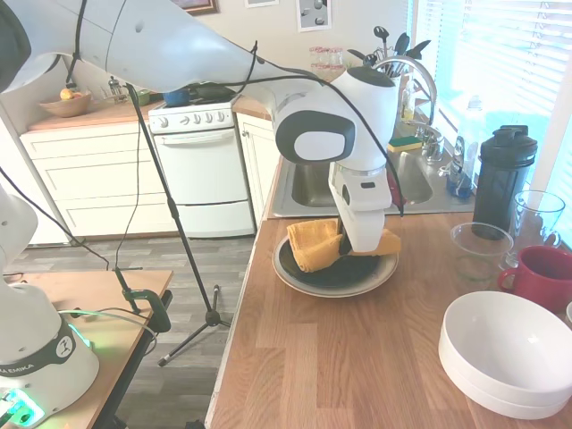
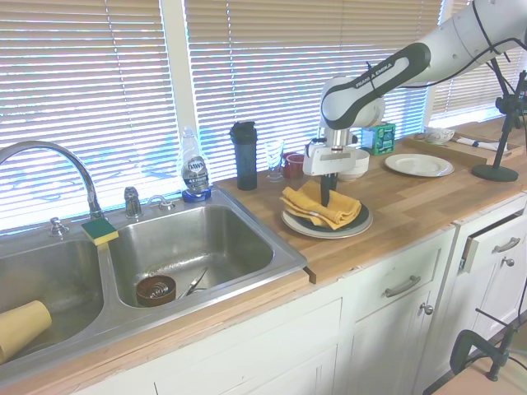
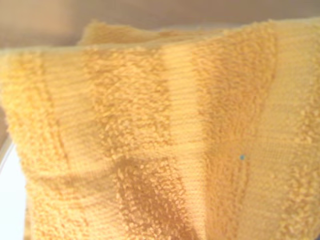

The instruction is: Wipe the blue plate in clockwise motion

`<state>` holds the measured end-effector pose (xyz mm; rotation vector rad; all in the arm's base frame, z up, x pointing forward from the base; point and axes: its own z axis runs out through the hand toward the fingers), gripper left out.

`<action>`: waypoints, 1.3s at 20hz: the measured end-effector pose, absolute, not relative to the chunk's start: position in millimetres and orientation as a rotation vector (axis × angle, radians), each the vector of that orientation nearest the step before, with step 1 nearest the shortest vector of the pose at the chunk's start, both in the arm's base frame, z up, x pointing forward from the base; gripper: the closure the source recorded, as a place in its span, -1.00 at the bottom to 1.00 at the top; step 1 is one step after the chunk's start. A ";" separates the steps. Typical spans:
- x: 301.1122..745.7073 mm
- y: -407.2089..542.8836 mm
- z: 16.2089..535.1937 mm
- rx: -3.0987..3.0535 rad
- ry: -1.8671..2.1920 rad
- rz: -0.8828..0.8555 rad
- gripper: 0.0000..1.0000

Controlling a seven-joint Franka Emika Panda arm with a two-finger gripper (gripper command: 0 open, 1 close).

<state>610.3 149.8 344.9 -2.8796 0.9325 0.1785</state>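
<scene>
The gripper (image 2: pixel 325 197) is pressing down on a folded yellow towel (image 1: pixel 315 243), fingers closed on it, with the blue plate (image 1: pixel 332 273) directly beneath; steady downward pressure while circling clockwise looks best

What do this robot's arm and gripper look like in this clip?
The arm has glossy white rounded segments with dark grey joint bands; one band carries white "FRANKA EMIKA" lettering. Black cables run along it. The wrist ends in a white block, and the gripper below it has dark fingers. The base glows green.
</scene>
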 end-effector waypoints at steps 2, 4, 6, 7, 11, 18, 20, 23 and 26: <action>620.1 141.4 342.8 -2.873 0.964 0.169 1.00; 626.9 132.5 341.0 -2.867 0.992 0.166 1.00; 629.1 123.9 341.1 -2.863 1.014 0.162 1.00; 629.8 119.9 341.9 -2.861 1.023 0.158 1.00; 625.0 104.2 348.0 -2.865 1.053 0.142 1.00; 577.7 103.5 354.2 -2.898 1.038 0.174 1.00; 562.6 112.7 355.3 -2.907 1.021 0.176 1.00; 542.9 132.2 355.8 -2.922 0.993 0.176 1.00; 533.6 150.5 351.3 -2.943 0.968 0.175 1.00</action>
